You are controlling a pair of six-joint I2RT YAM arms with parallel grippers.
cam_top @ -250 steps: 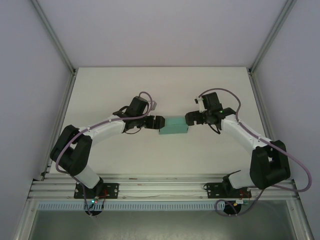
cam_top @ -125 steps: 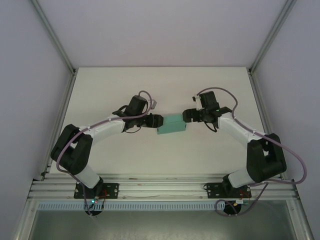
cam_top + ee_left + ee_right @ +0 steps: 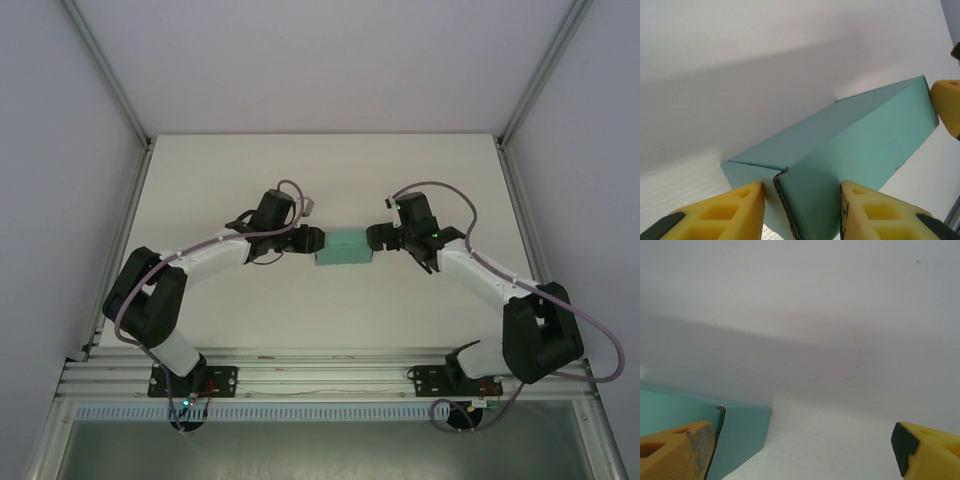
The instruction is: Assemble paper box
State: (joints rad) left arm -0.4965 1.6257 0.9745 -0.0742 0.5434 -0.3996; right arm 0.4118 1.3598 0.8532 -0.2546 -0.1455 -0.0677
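The teal paper box (image 3: 343,246) lies folded into a long closed shape in the middle of the white table (image 3: 330,180), between my two grippers. My left gripper (image 3: 315,241) is at its left end. In the left wrist view the left gripper (image 3: 800,212) has its yellow pads (image 3: 720,215) against both sides of the box (image 3: 860,140) end, where a curled flap edge shows. My right gripper (image 3: 375,237) is at the right end, open wide. In the right wrist view the right gripper (image 3: 802,445) has one finger (image 3: 680,450) beside the box corner (image 3: 740,430), the other far off.
Aluminium frame posts (image 3: 118,90) and grey walls close in the table on both sides and behind. A metal rail (image 3: 320,378) runs along the near edge by the arm bases. One yellow fingertip (image 3: 947,105) of the right gripper touches the box's far end in the left wrist view.
My left jaws have narrowed onto the box's left end. The right gripper came in leftward, and the box shifted slightly left and away from the arm bases.
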